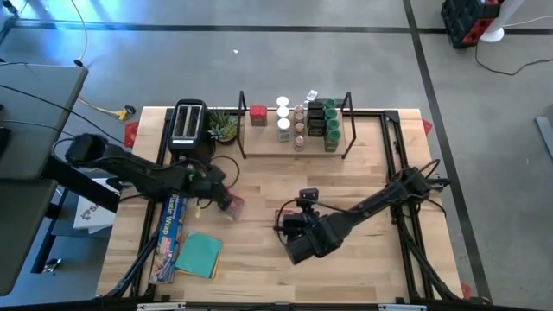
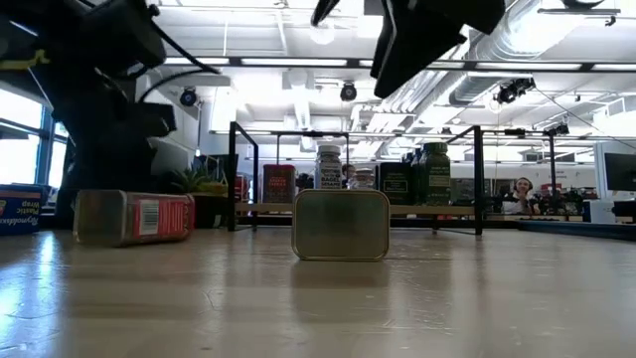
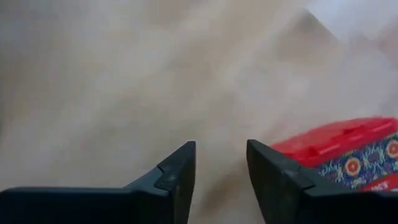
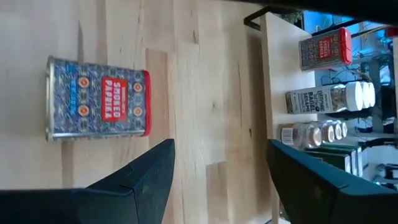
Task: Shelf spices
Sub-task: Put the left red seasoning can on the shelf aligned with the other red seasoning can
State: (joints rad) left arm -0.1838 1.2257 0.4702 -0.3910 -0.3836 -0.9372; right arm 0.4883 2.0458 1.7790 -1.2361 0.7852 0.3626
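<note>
Along the far edge of the desk the shelf already carries most spices, spread across its width, with a red tin at the left end. Two red tins remain on the desk: one lies flat beside the left end effector, whose fingers stand partly open with the tin outside them, holding nothing; the other, labelled smoked paprika, lies ahead of the right end effector, wide open and empty. Toaster, plant, blue plastic wrap box and teal cloth crowd the left arm's side.
</note>
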